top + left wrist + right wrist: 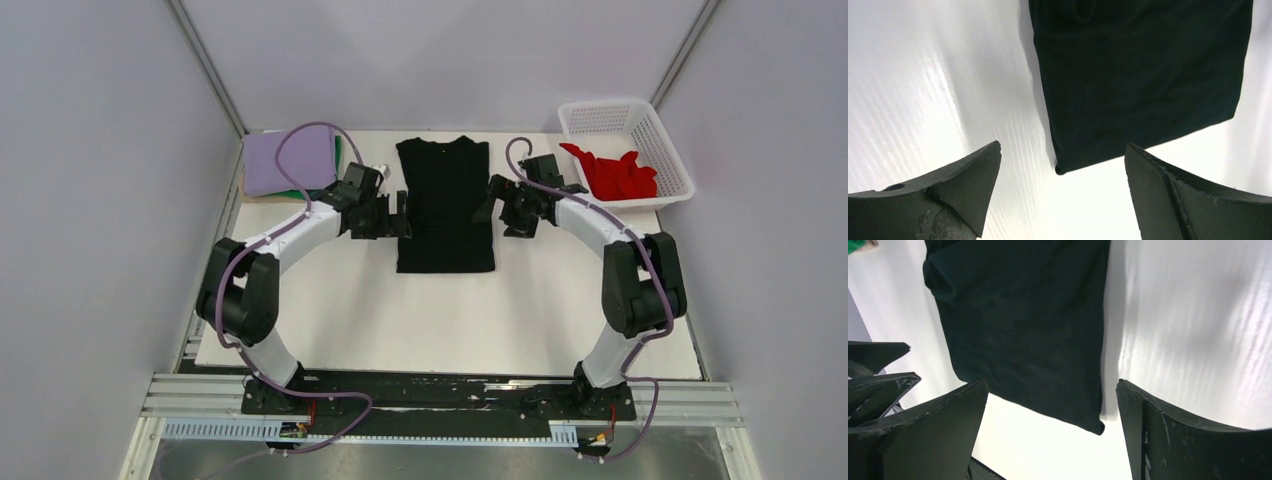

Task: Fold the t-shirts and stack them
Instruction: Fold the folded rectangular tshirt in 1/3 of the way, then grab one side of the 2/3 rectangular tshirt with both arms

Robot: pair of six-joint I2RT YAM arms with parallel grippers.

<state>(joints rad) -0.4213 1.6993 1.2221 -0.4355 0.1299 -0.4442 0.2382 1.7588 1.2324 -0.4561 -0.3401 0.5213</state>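
A black t-shirt lies flat in the middle of the white table, its sides folded in to a narrow rectangle with the neck at the far end. My left gripper stands open just off its left edge, and my right gripper stands open just off its right edge. Neither holds anything. In the left wrist view the black t-shirt fills the top right, its lower corner between the spread fingers of the left gripper. In the right wrist view the black t-shirt lies ahead of the right gripper.
A folded lilac t-shirt lies at the back left on a green one. At the back right, a white lattice basket holds a crumpled red t-shirt. Grey walls close in the table on three sides.
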